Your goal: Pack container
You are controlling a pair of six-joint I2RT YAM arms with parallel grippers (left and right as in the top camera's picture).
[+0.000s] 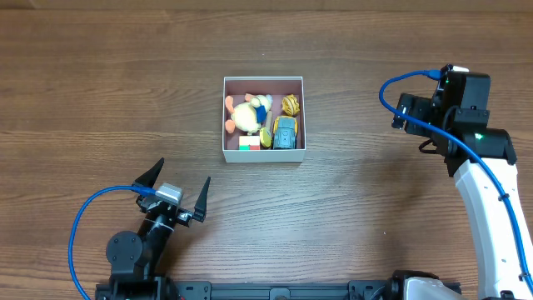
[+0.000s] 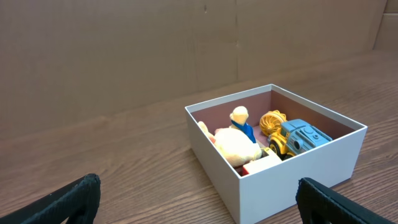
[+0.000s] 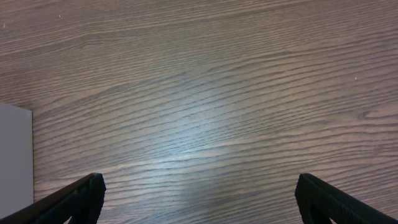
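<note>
Left gripper (image 1: 184, 169) and right gripper (image 3: 199, 182) both gape wide, empty; container (image 1: 263, 156) holds toys (image 1: 247, 117).

Wooden table (image 1: 100, 92) under white container (image 1: 263, 155)

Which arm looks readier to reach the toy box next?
Probably left: the left claw points just left of the container, full in its camera view. The right claw faces mostly table.

Table (image 1: 92, 75): dark brown wood-grain surface, matte, filling the overhead view edge to edge. A pale, diffuse sheen lies across the grain in the right wrist view. Beyond the table's far edge stands a flat brown board backdrop (image 2: 112, 50) with vertical seams.
</note>
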